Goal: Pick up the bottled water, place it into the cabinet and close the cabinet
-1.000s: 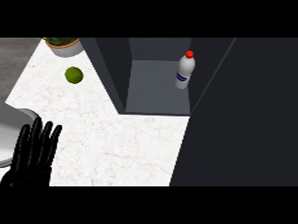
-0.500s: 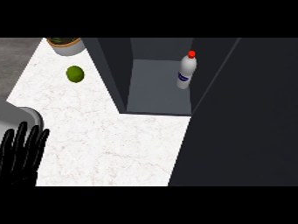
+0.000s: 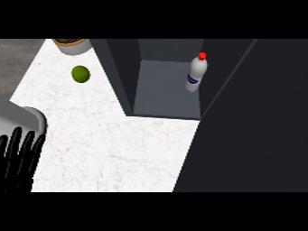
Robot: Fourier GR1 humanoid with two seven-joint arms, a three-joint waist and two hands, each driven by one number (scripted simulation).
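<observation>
The bottled water (image 3: 196, 74), white with a red cap and a blue label, stands upright inside the dark cabinet (image 3: 163, 90), against its right inner wall. The cabinet's dark door (image 3: 263, 122) fills the right side of the view, standing open, clear of the opening. My left hand (image 3: 13, 160) shows at the lower left over the counter's edge, fingers straight and pointing up, holding nothing. It is far from the bottle. My right hand does not show.
A green lime (image 3: 81, 73) lies on the white marble counter (image 3: 109, 144) at the upper left. A potted plant (image 3: 71, 43) sits at the counter's far edge. A grey sink rim (image 3: 23, 119) curves in at the left.
My left hand has slid left and down toward the view's corner. The bottle, the cabinet and its door look unchanged.
</observation>
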